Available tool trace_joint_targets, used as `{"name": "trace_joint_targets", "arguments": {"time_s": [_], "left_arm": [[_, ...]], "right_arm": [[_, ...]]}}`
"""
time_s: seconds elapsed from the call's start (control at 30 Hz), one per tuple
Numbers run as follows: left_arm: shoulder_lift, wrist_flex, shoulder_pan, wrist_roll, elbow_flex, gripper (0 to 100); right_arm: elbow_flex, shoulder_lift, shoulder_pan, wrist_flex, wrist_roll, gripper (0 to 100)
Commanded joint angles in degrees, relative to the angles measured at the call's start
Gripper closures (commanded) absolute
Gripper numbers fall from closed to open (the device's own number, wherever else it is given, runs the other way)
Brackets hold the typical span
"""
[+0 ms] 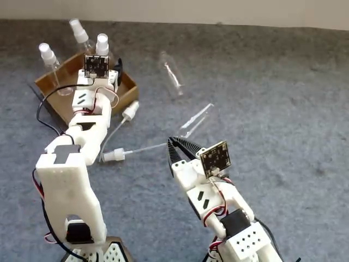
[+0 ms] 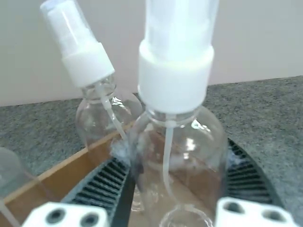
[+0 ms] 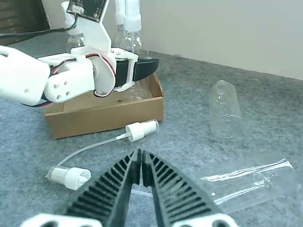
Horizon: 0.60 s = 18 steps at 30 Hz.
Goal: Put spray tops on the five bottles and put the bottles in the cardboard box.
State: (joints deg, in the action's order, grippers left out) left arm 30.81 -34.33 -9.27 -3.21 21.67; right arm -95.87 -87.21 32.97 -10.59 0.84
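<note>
Left tool point(image 2: 175, 177): clamped on an upright capped spray bottle point(image 2: 180, 137) at the cardboard box point(image 3: 109, 116), with a second capped bottle point(image 2: 102, 118) just beside it.
Right tool point(image 3: 141, 163): jaws together, holding nothing, low over the desk point(image 1: 283, 109).
Nearest spray top point(image 3: 71, 176): lies flat to that tool's left, dip tube running toward its tips.
Nearest bare bottle point(image 3: 255, 182): on its side, ahead and right, long axis slanting away.
Nearer arm: the right, by my judgement, for both loose pieces.

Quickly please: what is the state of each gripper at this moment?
Left gripper: closed on a bottle with its spray top on.
Right gripper: closed, holding nothing.
</note>
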Motion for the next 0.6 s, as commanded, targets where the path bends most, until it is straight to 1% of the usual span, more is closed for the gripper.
{"name": "trace_joint_targets", "arguments": {"time_s": [0.0,0.23,0.43,0.57], "left_arm": [[-0.6,-1.7,-0.1,-0.5,-2.3,85],[-0.5,-1.7,-0.1,-0.5,-2.3,85],[4.0,-2.2,-0.1,-0.5,-2.5,85],[4.3,-2.2,-0.2,-0.5,-2.7,85]], "right_arm": [[-10.0,0.5,-0.1,-0.3,-0.4,99.4],[-10.0,0.5,-0.1,-0.3,-0.4,99.4],[-10.0,0.5,-0.1,-0.3,-0.4,99.4],[-10.0,0.5,-0.1,-0.3,-0.4,99.4]]}}
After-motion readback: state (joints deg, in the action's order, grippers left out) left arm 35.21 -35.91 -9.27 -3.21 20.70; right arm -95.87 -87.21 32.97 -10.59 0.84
